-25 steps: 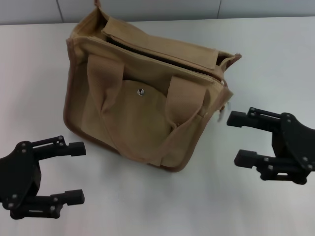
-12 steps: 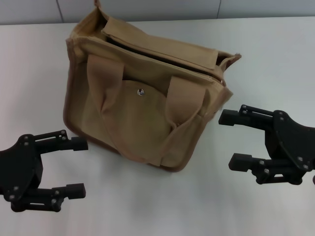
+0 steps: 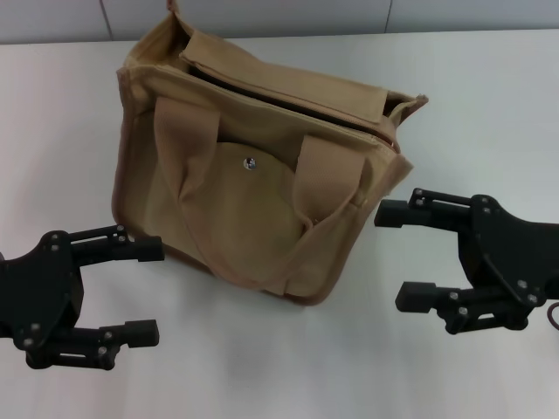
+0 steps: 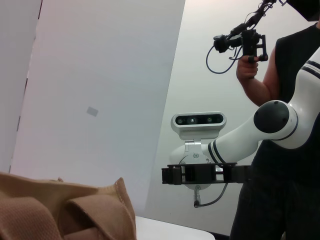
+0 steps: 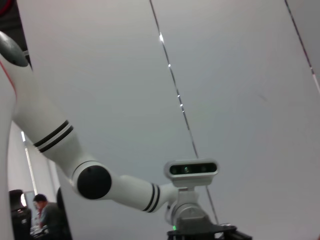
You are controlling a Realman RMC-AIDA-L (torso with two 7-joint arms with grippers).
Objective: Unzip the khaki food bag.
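The khaki food bag [image 3: 253,183] stands in the middle of the white table, its front pocket with the metal snap [image 3: 251,162] facing me and two strap handles drooping over the front. A dark gap [image 3: 279,96] runs along its top under a folded flap; no zipper pull shows. My left gripper [image 3: 144,290] is open and empty, just off the bag's near left corner. Close beside the bag's right end, my right gripper [image 3: 403,255] is open and holds nothing. In the left wrist view the bag's fabric [image 4: 65,210] fills the lower corner, and the right gripper [image 4: 205,175] shows beyond it.
The white table [image 3: 489,105] extends on all sides of the bag, with a grey wall behind. A person [image 4: 290,75] holding a camera rig stands beside the robot in the left wrist view. The right wrist view shows the left arm [image 5: 95,180], walls and a person in the lower left background.
Both open grippers have closed in on the bag. The left one moved up and right, the right one left and slightly down. The bag has not moved.
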